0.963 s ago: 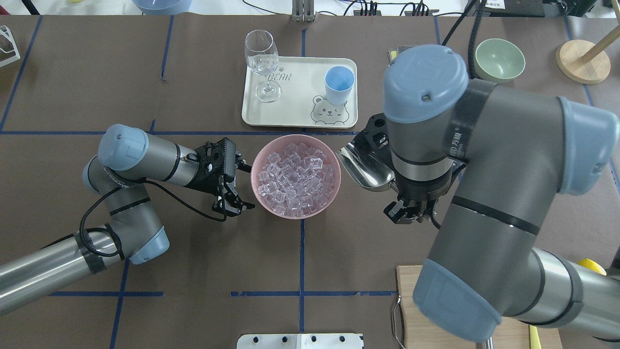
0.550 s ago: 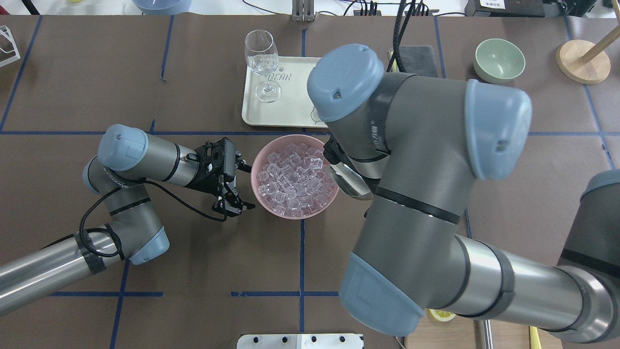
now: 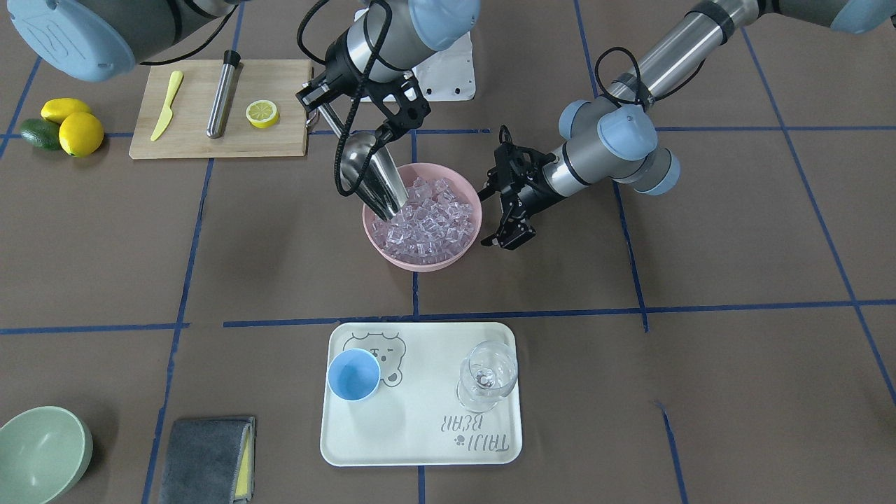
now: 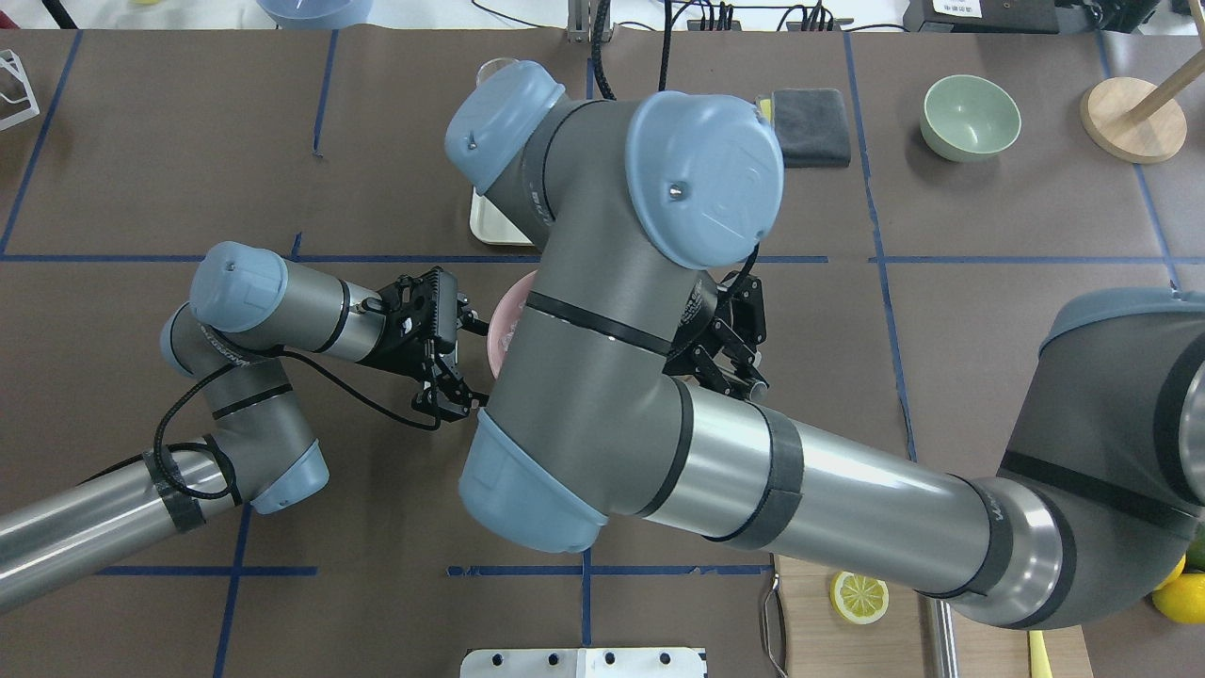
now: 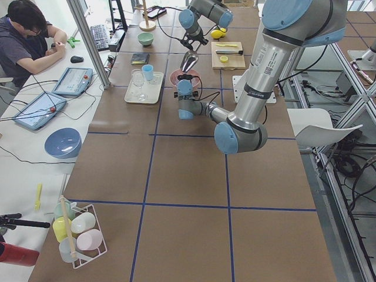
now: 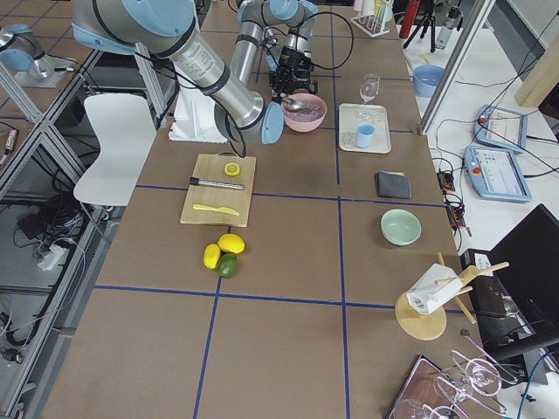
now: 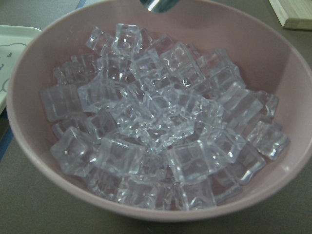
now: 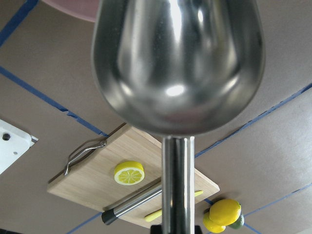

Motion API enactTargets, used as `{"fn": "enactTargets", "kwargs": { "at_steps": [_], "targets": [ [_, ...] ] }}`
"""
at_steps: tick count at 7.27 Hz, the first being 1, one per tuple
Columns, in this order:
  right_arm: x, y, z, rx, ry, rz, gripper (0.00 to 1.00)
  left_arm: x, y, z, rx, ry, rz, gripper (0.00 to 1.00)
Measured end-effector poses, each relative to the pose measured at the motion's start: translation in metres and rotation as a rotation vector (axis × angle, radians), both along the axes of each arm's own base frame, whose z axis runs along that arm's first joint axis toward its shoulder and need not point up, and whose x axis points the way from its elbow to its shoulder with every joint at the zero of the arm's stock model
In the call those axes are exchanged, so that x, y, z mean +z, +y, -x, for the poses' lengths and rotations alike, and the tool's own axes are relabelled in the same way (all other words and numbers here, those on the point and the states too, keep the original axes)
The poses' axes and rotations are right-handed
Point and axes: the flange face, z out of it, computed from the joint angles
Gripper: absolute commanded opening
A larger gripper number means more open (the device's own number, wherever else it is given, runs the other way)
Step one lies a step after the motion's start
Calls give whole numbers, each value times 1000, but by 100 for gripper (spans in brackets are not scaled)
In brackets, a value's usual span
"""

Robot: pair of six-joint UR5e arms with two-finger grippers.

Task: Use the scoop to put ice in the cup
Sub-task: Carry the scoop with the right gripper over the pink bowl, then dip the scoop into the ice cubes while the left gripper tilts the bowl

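My right gripper (image 3: 316, 101) is shut on the thin handle of the steel scoop (image 3: 374, 175). The scoop is tipped down above the ice (image 3: 430, 217) at the right side of the pink bowl (image 3: 420, 262). The right wrist view shows the scoop's hollow inside. The left wrist view shows the ice (image 7: 156, 122) and the scoop's tip (image 7: 158, 4). My left gripper (image 3: 505, 240) is open and empty beside the bowl, apart from it. The light-blue cup (image 3: 353, 374) stands upright on the white tray (image 3: 420, 448). In the overhead view my right arm hides it.
A stemmed glass (image 3: 486, 374) stands on the tray beside the cup. A cutting board (image 3: 280, 143) holds a lemon half, a yellow knife and a steel cylinder (image 3: 222, 84). Lemons and an avocado (image 3: 63, 126), a green bowl (image 3: 38, 455) and a grey cloth (image 3: 206, 458) lie on my right side.
My right arm has swung left over the bowl, carrying the scoop from beside the bowl's right rim to above the ice. The left arm has not moved.
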Motion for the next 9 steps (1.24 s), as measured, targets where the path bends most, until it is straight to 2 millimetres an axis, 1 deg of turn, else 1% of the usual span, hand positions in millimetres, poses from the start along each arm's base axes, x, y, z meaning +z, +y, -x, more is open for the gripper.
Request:
{"fn": "enactTargets", "kwargs": {
  "at_steps": [2, 4, 7, 9],
  "targets": [
    [-5, -1, -2, -67, 40, 9, 0, 0, 0, 0, 0, 0, 0, 100],
    [-2, -4, 2, -81, 66, 19, 0, 0, 0, 0, 0, -1, 0, 100],
    [3, -17, 19, -96, 98, 34, 0, 0, 0, 0, 0, 3, -1, 100],
    [12, -27, 34, -98, 102, 30, 0, 0, 0, 1, 0, 6, -3, 100]
  ]
}}
